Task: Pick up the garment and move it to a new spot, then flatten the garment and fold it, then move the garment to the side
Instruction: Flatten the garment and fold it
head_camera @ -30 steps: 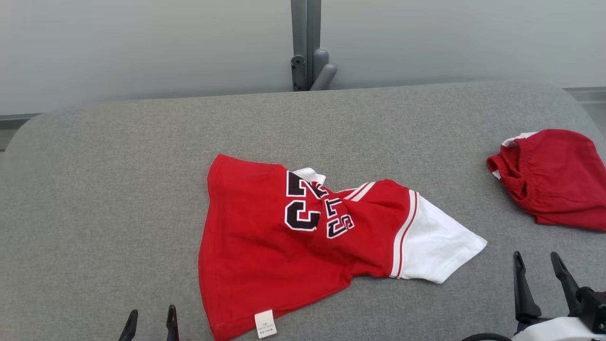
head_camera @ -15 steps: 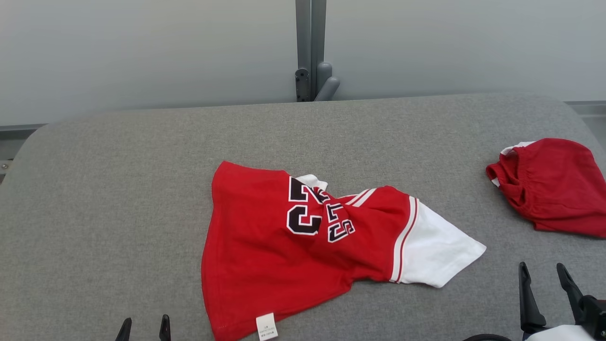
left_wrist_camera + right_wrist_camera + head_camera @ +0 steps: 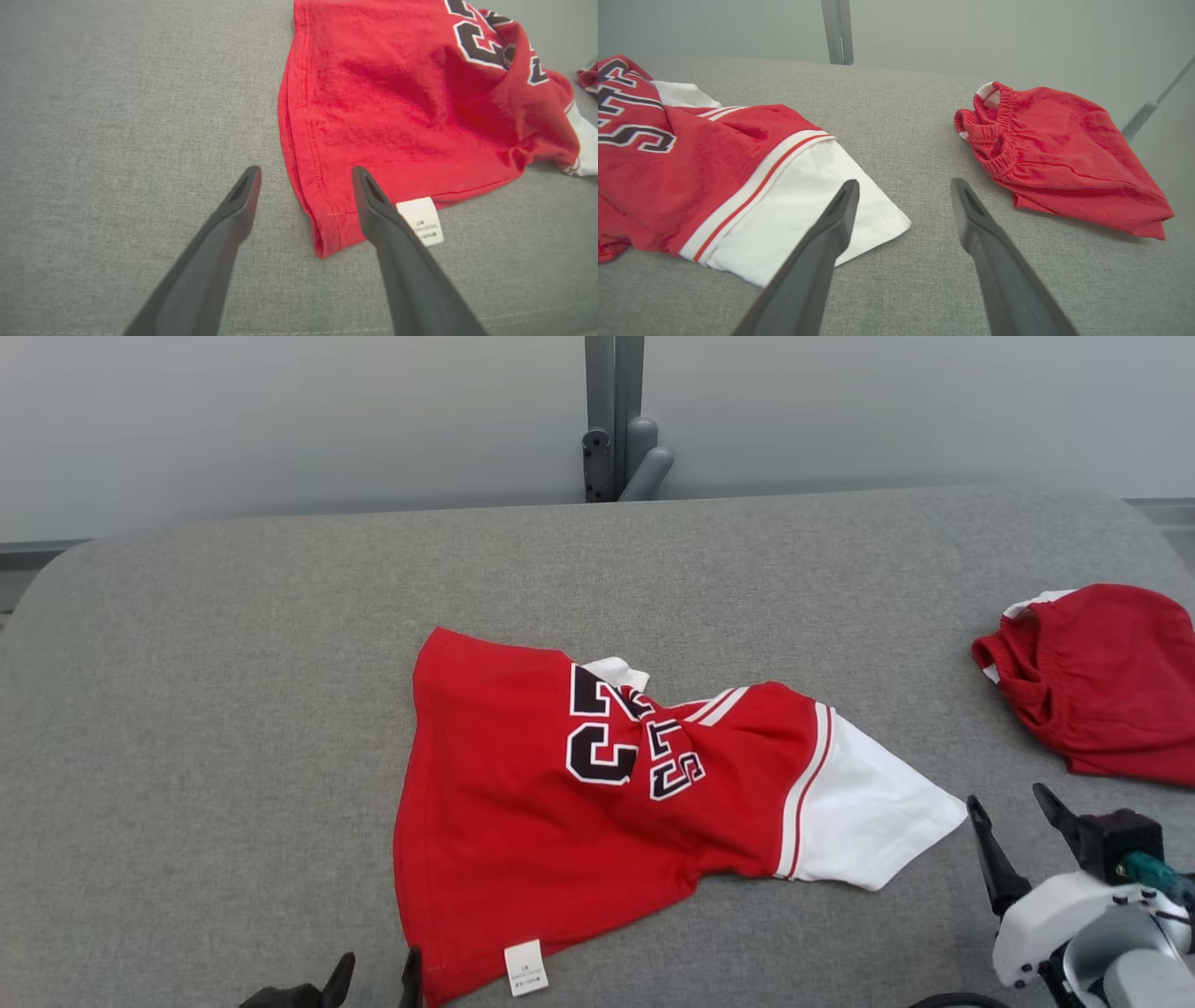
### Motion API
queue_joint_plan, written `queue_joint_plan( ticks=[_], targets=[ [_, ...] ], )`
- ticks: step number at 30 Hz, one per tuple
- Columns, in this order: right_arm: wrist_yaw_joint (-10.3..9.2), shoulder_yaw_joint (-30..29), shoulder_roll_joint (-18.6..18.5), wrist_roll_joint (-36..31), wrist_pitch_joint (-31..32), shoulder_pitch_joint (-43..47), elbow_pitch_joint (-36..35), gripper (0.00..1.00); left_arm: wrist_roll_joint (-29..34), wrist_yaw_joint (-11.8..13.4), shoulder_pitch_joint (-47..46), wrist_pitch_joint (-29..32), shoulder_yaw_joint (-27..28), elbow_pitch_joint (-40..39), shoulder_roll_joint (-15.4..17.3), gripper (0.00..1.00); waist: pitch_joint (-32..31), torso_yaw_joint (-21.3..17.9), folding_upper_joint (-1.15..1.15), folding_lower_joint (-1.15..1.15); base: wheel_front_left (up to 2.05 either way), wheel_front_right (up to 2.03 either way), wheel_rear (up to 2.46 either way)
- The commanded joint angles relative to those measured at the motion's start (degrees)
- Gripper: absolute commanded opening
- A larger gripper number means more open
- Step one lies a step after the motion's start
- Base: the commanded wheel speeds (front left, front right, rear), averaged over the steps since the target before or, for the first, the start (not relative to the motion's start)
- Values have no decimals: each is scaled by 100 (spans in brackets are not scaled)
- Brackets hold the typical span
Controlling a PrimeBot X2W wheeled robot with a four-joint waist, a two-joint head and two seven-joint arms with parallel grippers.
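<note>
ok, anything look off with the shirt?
The red jersey lies crumpled: fabric bunches mid-chest, folding the black lettering over itself, and its white care label sticks out at the near hem. Nothing torn or spilled.

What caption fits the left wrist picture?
Open left gripper hovers at a corner of the red jersey, beside its white label.
</note>
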Motion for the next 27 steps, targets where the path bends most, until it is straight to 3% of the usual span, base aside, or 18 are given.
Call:
queue_joint_plan(
  ticks=[1, 6, 12, 27],
  targets=[
    [-8, 105, -88, 72, 74, -92, 82, 100, -83, 62, -38, 96, 2, 2, -26, 100, 57, 37, 0, 0, 0, 0, 0],
    [-8, 1079, -570, 512, 620, -869, 790, 100, -145, 261, -307, 718, -184, 13, -122, 100, 344, 99, 0, 0, 0, 0, 0],
    [-8, 1856, -839, 882, 849, -1431, 1500, 100, -197, 340, -544, 960, -261, 142, -164, 100, 554, 184, 0, 0, 0, 0, 0],
    [-10, 2909, -896, 1618, 469, -1960, 2671, 100, -325, 276, -722, 1124, -497, 378, -190, 100, 661, 226, 0, 0, 0, 0, 0]
  ],
)
